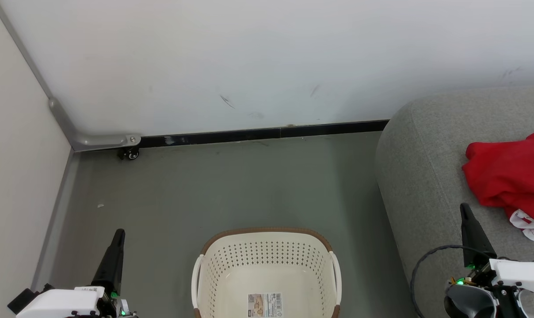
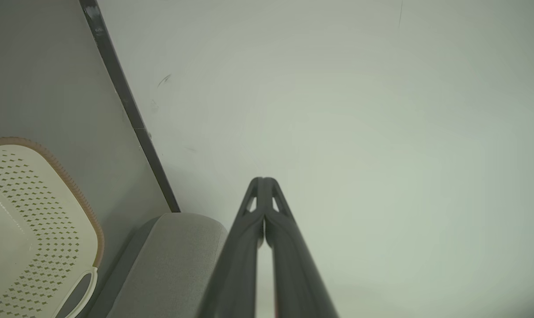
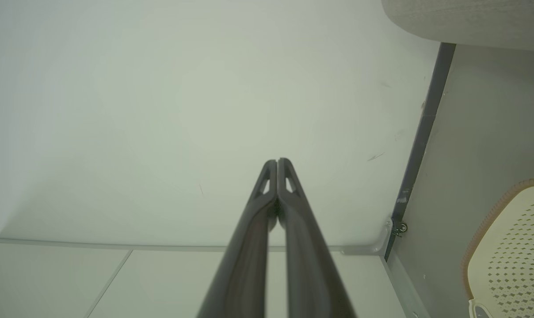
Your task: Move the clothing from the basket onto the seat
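**Red clothing's up on the seat, basket's down on the floor**

The room is a plain corner. There's a grey-green floor, a white wall with a few scuff marks, and a black skirting strip along the bottom of it. A pale panel closes off the robot's left side, with a little caster under its metal foot right in the corner.

The basket sits on the floor at the near edge, and the bottom of the picture cuts it off. What shows inside is bare perforated plastic and a barcode sticker on the base. A strip of floor separates it from the big grey seat, which stands against the wall on the right.

The clothing is a crumpled red heap on top of the seat, toward its right side. A white-trimmed bit pokes out at the near end, and part of the heap runs out of frame.

The left gripper hangs over the floor to the left of the basket. In its wrist view the fingers are pressed together at the tips with nothing between them. The right gripper is over the seat's near left part, close to the red heap but not touching it. Its fingers are also tip to tip and hold nothing.
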Robot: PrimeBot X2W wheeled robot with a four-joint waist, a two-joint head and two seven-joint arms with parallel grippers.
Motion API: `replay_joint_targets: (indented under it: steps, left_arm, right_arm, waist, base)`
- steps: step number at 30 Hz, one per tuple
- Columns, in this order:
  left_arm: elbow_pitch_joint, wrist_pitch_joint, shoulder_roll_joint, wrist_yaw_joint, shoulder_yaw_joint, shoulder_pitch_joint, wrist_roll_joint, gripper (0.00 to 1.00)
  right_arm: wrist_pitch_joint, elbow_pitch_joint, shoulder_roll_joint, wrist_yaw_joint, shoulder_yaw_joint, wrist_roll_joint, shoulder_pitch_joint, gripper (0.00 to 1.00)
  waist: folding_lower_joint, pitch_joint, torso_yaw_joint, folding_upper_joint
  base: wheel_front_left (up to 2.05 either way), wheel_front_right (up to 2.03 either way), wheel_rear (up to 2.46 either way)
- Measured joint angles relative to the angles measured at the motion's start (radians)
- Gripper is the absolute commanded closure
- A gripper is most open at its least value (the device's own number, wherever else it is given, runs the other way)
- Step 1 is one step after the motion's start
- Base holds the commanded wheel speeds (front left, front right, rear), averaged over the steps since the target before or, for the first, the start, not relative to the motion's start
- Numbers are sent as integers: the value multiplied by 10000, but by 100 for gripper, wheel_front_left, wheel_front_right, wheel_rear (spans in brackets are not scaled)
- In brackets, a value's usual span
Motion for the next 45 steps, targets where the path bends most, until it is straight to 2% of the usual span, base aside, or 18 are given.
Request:
replay_joint_targets:
  steps: [45]
  left_arm:
    - [63,0,-2,-2,0,-52,-2,100]
  right_arm:
    - [84,33,8,0,-67,0,-3,100]
  waist:
    - [-2,0,-1,0]
  base:
    - [0,0,0]
